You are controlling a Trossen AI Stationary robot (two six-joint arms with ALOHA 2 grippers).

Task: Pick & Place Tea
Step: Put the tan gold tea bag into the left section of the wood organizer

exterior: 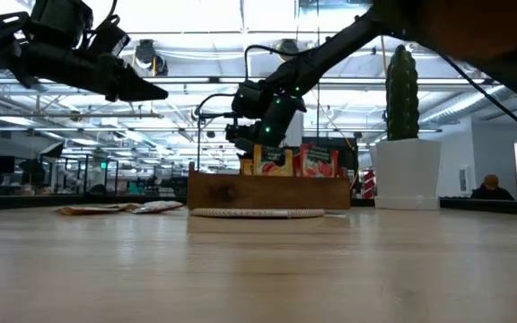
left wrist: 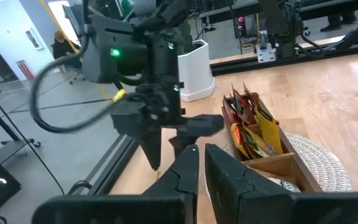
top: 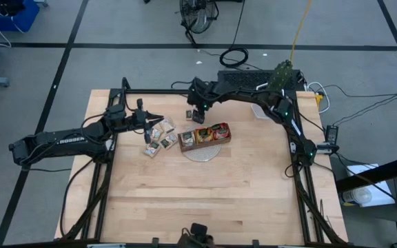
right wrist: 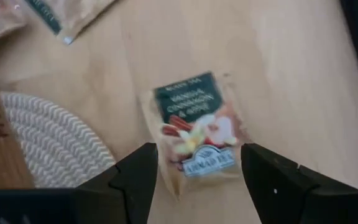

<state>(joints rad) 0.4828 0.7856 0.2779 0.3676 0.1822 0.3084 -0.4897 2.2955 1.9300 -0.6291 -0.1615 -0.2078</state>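
I'm seeing a flat, pale beige paper sachet [right wrist: 196, 134] with a dark label lying on the smooth wood table [top: 205, 200], centre of the right wrist view, between the right gripper [right wrist: 197, 180]'s spread fingers. The left gripper [top: 156, 117], fingers together, is hovering upper left of the wooden tray [top: 205, 137].

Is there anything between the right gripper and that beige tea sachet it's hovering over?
Nothing visible. The right gripper hangs open right above the beige sachet, which lies alone on bare table beside the woven mat, with no other sachet overlapping it.
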